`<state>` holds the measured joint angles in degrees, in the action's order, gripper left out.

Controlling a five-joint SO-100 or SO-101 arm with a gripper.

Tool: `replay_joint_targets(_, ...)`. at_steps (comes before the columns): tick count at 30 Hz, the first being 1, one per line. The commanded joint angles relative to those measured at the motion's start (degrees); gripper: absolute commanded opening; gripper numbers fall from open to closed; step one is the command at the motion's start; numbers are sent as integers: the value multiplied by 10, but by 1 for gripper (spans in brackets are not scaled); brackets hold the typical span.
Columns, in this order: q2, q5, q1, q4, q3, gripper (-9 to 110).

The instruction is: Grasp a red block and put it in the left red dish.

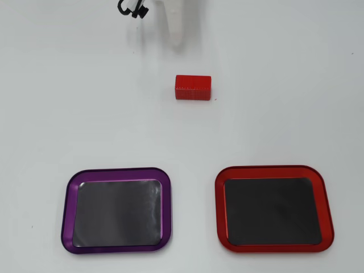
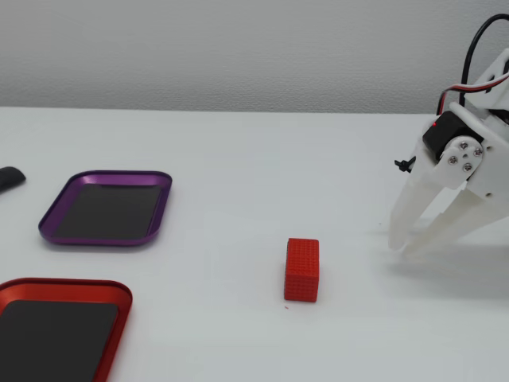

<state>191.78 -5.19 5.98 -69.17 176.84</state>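
red dish: nearest to us in the fixed view, we see the red dish [image 2: 56, 330] at the lower left corner, cut off by the edge; glossy red rim, flat black inside. in the overhead view it [image 1: 273, 208] sits at the lower right.
purple tray: we find the purple tray [image 2: 107, 208] just behind the red dish in the fixed view, same shape, black inside, nothing in it. the overhead view shows the two trays side by side, apart, with the purple one [image 1: 116, 209] on the left.
red block: we see the red block [image 2: 302, 270] on the bare white counter [image 2: 238, 159], well apart from both trays. it is small, bright red, box-shaped, finely studded, resting flat.
block and tool: the tool [image 2: 406, 248] stands to the right of the block in the fixed view, near but not touching. in the overhead view the block [image 1: 193, 87] lies below the white finger [image 1: 176, 28] that enters from the top edge.
tool state: we see its two white fingers spread slightly, tips close together and down near the counter, holding nothing.
arm pose: we see the arm enter from the right edge of the fixed view, the tool slanting down and to the left, with red and black wires above the wrist.
far left: a small dark object [image 2: 11, 177] lies at the left edge; we cannot tell what it is.
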Motion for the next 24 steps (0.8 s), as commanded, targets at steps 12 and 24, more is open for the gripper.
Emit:
replay_joint_targets(12, 40, -4, 6, 7, 3, 0)
replay_joint_targets(24, 29, -4, 8, 58, -97, 0)
